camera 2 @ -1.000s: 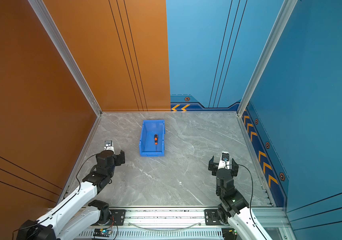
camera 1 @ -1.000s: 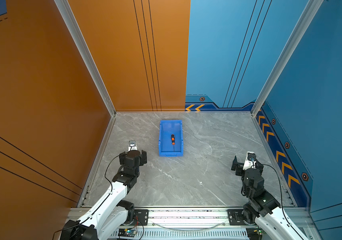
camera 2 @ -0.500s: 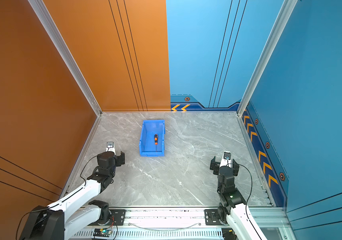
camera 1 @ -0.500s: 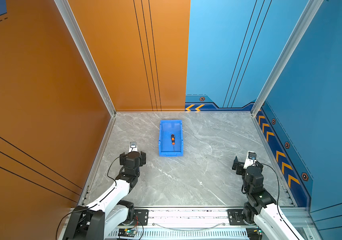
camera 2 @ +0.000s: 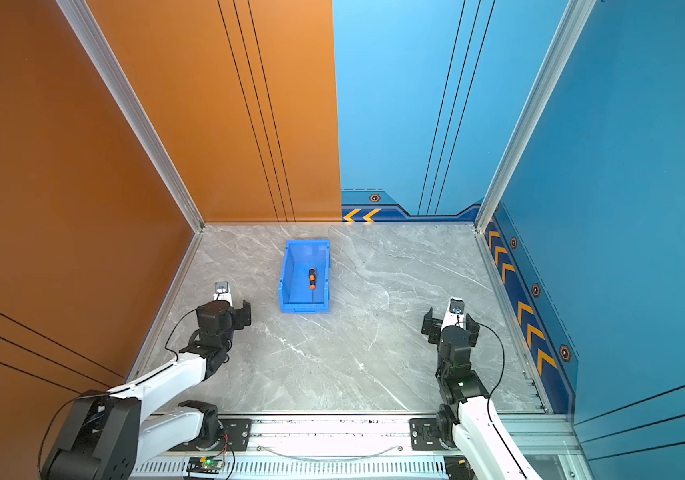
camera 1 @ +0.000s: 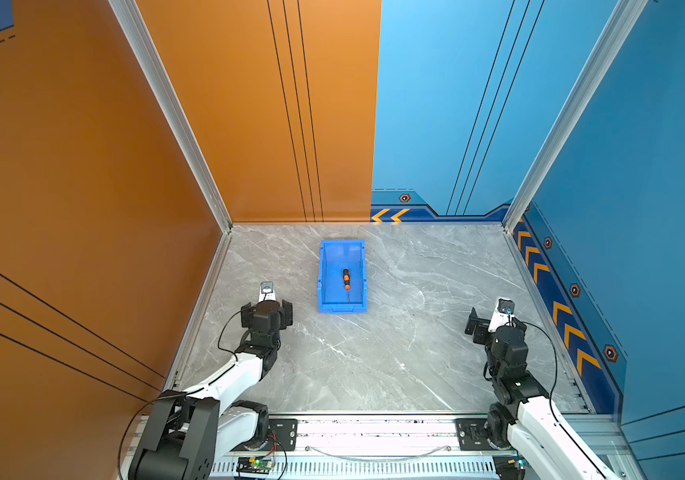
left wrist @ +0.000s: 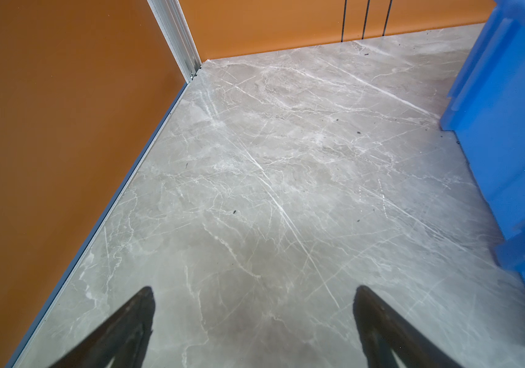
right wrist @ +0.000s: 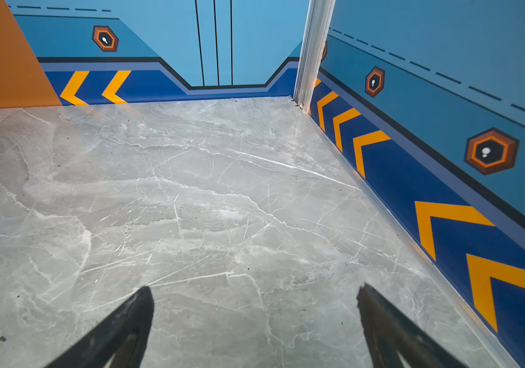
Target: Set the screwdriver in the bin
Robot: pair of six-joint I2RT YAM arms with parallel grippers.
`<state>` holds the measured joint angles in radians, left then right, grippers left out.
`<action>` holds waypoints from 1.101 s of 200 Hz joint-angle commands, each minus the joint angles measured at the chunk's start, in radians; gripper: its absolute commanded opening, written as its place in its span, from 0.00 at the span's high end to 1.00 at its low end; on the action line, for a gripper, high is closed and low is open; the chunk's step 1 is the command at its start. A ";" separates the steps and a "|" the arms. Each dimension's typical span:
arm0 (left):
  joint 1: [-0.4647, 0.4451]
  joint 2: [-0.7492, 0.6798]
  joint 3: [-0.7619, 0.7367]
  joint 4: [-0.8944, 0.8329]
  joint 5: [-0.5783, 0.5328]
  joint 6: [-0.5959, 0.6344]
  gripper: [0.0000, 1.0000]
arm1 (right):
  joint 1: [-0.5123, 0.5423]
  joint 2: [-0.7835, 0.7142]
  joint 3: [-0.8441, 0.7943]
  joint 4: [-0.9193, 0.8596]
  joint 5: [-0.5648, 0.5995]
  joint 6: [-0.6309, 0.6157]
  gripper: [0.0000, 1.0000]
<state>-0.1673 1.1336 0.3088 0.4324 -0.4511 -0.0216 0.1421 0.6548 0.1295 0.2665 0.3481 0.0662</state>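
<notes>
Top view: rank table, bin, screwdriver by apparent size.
Largest to smallest, in a top view:
1. table, fills the floor of the cell
2. bin
3. screwdriver, lying inside the bin and clearly shorter than it

No close calls.

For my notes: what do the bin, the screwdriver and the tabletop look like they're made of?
The bin: moulded plastic by the look, bright blue and smooth, with stepped ribs on its wall. The screwdriver: black-and-orange banded handle, probably plastic or rubber; thin dark shaft, likely metal. The tabletop: grey marble-look with white veins; stone or printed laminate, cannot tell.
</notes>
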 commanded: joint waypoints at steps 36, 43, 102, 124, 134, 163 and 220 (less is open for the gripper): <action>0.033 0.040 -0.015 0.146 0.075 0.001 0.02 | -0.021 0.213 0.020 0.238 -0.080 -0.022 0.00; 0.036 0.051 -0.010 0.156 0.081 0.001 0.02 | -0.023 0.241 0.025 0.263 -0.086 -0.024 0.00; 0.065 0.165 0.039 0.233 0.105 0.002 0.02 | -0.057 0.432 0.056 0.455 -0.138 -0.030 0.00; 0.073 0.200 0.056 0.259 0.111 0.000 0.02 | -0.065 0.495 0.069 0.516 -0.152 -0.028 0.00; 0.078 0.216 0.064 0.268 0.115 0.001 0.02 | -0.068 0.522 0.076 0.540 -0.160 -0.027 0.00; 0.088 0.255 0.088 0.287 0.134 0.007 0.02 | -0.075 0.595 0.095 0.608 -0.179 -0.026 0.00; 0.100 0.347 0.101 0.357 0.152 0.016 0.02 | -0.087 0.753 0.115 0.759 -0.206 -0.028 0.00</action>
<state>-0.0765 1.4487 0.3786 0.7444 -0.3267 -0.0177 0.0643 1.3609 0.2253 0.9237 0.1661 0.0479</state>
